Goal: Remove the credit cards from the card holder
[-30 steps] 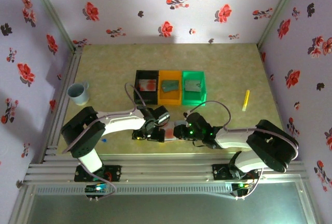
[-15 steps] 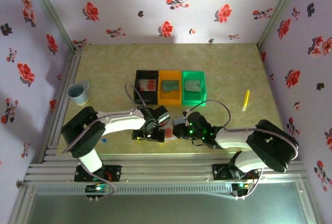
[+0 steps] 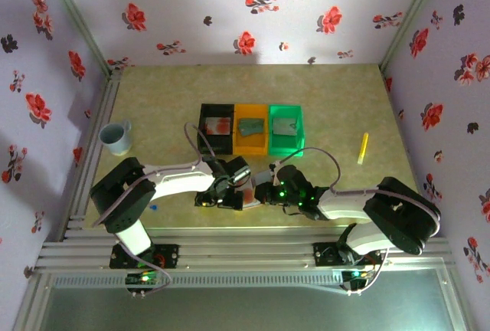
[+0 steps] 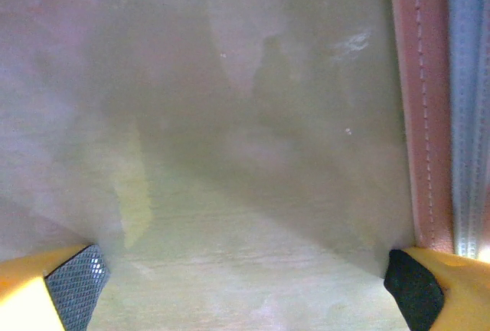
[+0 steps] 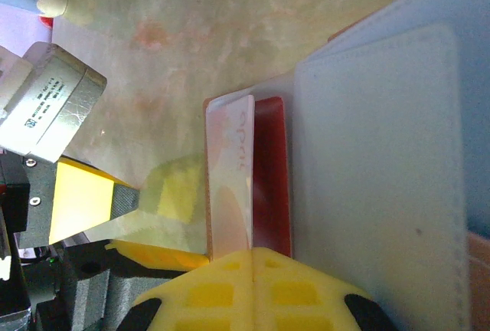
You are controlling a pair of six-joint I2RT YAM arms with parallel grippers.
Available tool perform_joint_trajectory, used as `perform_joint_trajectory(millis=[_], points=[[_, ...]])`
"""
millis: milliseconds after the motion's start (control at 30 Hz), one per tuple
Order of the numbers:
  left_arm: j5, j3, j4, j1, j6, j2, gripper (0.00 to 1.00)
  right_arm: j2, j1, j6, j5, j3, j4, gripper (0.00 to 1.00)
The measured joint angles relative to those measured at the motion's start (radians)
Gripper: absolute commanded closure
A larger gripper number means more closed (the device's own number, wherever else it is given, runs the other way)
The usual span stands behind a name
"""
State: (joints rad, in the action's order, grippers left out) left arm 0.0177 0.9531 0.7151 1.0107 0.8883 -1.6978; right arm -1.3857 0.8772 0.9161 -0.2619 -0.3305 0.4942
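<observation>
The card holder (image 3: 250, 188) lies open on the table between my two grippers, its blue-grey inside (image 5: 375, 170) facing up. Two credit cards stick out of its pocket side by side: a pale one with a red-orange blotch (image 5: 228, 178) and a dark red one (image 5: 272, 170). My right gripper (image 5: 253, 266) is shut, its yellow tips over the near ends of both cards; I cannot tell whether a card is pinched. My left gripper (image 4: 243, 293) is wide open over bare table, its right finger (image 4: 413, 289) against the holder's pinkish stitched edge (image 4: 425, 116).
Black (image 3: 216, 145), orange (image 3: 251, 147) and green (image 3: 287, 147) bins stand in a row behind the grippers, each with a card in it. A grey cup (image 3: 116, 137) stands at the left and a yellow stick (image 3: 364, 148) lies at the right.
My right gripper has crept a little left onto the card holder and its jaws have closed. The left arm has stayed still and open.
</observation>
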Motion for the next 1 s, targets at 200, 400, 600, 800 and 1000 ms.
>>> perform_joint_trajectory(millis=[200, 400, 600, 800, 1000], points=[[0.000, 0.000, 0.000, 0.000, 0.000, 0.000, 0.00, 0.027, 0.000, -0.008, 0.000, 0.003, -0.015, 1.00], [0.000, 0.000, 0.000, 0.000, 0.000, 0.000, 0.00, 0.097, 0.003, -0.026, 0.005, 0.010, -0.071, 1.00], [0.000, 0.000, 0.001, 0.000, 0.000, -0.003, 0.00, 0.156, 0.005, -0.036, 0.029, 0.018, -0.135, 1.00], [0.000, 0.001, 0.002, 0.000, 0.000, -0.003, 0.00, 0.201, 0.006, -0.046, 0.053, 0.024, -0.186, 1.00], [0.000, 0.006, 0.004, 0.000, 0.000, -0.005, 0.00, 0.237, 0.005, -0.052, 0.072, 0.034, -0.211, 1.00]])
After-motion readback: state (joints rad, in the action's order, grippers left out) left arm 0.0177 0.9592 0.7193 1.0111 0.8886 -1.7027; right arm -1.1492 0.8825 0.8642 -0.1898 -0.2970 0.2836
